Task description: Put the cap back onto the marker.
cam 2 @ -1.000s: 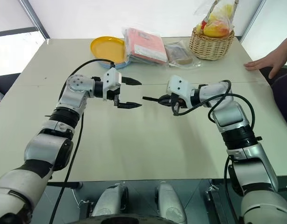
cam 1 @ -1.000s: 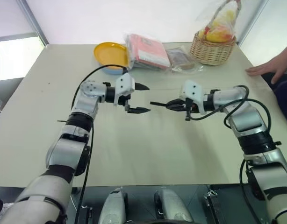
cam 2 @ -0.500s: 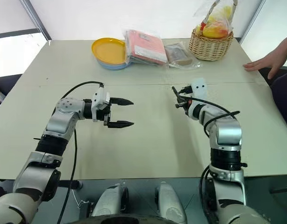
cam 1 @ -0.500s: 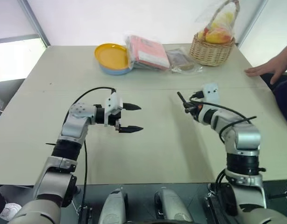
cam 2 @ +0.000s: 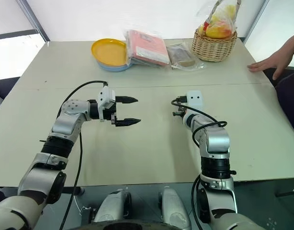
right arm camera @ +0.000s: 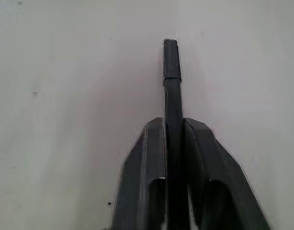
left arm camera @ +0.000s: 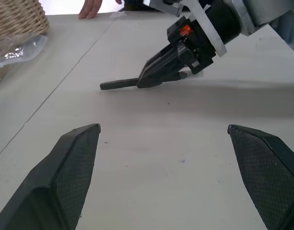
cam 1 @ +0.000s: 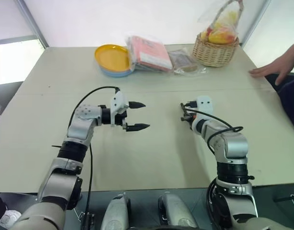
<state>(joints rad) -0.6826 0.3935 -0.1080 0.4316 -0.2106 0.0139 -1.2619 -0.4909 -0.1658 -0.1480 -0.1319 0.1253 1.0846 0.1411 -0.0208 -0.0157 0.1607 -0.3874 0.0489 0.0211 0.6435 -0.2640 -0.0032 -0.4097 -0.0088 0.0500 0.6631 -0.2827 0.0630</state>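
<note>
The cap point(right arm camera: 171, 58) is seen seated on the marker point(right arm camera: 173, 120), so capping is judged done; only setting down is left. The marker lies between the right gripper's point(right arm camera: 174, 125) fingers, low over the table point(cam 1: 152, 153) at centre frame, its long axis pointing away along the fingers. The left gripper point(cam 1: 137, 116) is spread wide, empty

I have the basket point(cam 1: 217, 49) at the far right of the worktop point(cam 1: 152, 153), with the packets point(cam 1: 152, 53) left of it and the plates point(cam 1: 113, 58) left of those. Nearer me than the basket, my right hand point(left arm camera: 159, 76) sits low over the worktop with the marker point(right arm camera: 172, 81) between its fingers, cap point(right arm camera: 171, 60) on its far end. Left of that my left hand point(cam 1: 137, 116) faces it, and a person's hand point(cam 1: 276, 67) rests right of the basket.
</note>
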